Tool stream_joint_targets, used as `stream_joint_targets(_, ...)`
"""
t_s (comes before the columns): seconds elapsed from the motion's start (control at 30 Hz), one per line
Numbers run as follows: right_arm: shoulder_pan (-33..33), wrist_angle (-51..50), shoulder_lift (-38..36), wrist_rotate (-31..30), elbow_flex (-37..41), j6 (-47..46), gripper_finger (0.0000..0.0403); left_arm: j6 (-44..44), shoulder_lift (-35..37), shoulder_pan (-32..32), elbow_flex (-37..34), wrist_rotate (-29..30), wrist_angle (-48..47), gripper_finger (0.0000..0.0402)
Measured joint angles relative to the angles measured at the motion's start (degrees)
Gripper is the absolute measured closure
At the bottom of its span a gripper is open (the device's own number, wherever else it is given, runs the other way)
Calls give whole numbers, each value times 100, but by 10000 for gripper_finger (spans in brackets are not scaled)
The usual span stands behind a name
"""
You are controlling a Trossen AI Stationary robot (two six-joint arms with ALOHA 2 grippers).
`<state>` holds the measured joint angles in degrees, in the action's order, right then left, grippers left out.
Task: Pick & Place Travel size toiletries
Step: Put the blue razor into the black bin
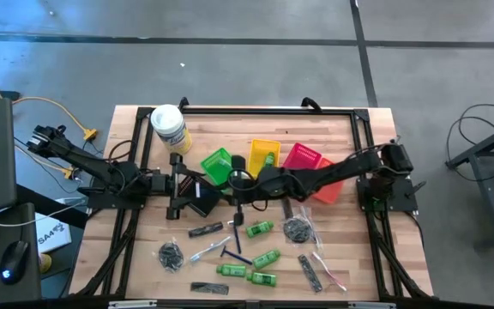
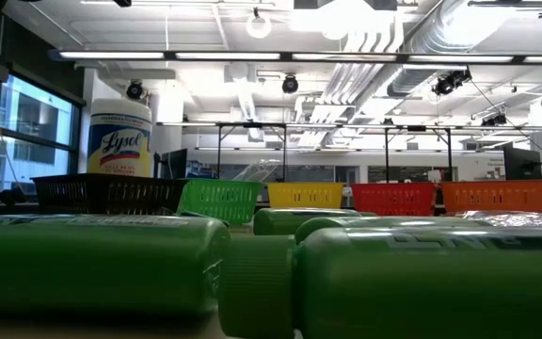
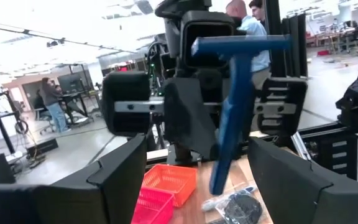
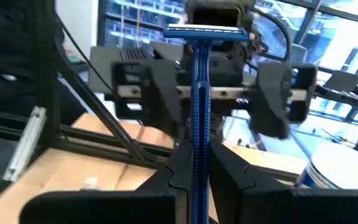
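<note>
High view: the left gripper (image 1: 197, 188) and the right gripper (image 1: 240, 190) face each other at frame centre, just below the green basket (image 1: 216, 164). In the right wrist view, the right gripper (image 4: 197, 171) has its fingers pressed together on the handle of a blue razor (image 4: 197, 106), held upright with the blade head at top. In the left wrist view, the left gripper (image 3: 194, 171) has its fingers spread wide apart, holding nothing; the blue razor (image 3: 234, 93) stands between them, clamped by the opposing gripper. Remaining toiletries lie in the lower centre of the high view: green mini bottles (image 1: 259, 228), two more razors (image 1: 232, 255), a toothbrush (image 1: 204, 251), black combs (image 1: 308, 272), and mesh bundles (image 1: 296, 228). A Lysol tub (image 1: 169, 125) stands at upper left of the table (image 1: 363, 249).
</note>
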<state>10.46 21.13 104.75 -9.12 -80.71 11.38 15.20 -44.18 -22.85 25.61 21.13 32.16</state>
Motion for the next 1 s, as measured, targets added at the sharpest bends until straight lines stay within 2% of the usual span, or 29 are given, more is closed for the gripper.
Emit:
stream_joint_targets(0.23, -136, 61, 57, 71, -50, 7, 377, 0, 0, -2, 0, -254, 122, 136)
stream_joint_targets(0.47, -193, 195, 124, 113, -47, 8, 377, 94, -50, 0, -1, -282, 260, 185)
stream_joint_targets(0.63, -184, 233, 123, 96, -48, 47, 377, 114, -49, 0, 0, -269, 280, 236)
stream_joint_targets(0.93, -182, 234, 123, 168, -48, 52, 377, 221, -48, 2, 0, -230, 293, 369)
stream_joint_targets(1.0, -182, 236, 120, 166, -48, 65, 377, 277, -48, 2, 0, -230, 295, 385)
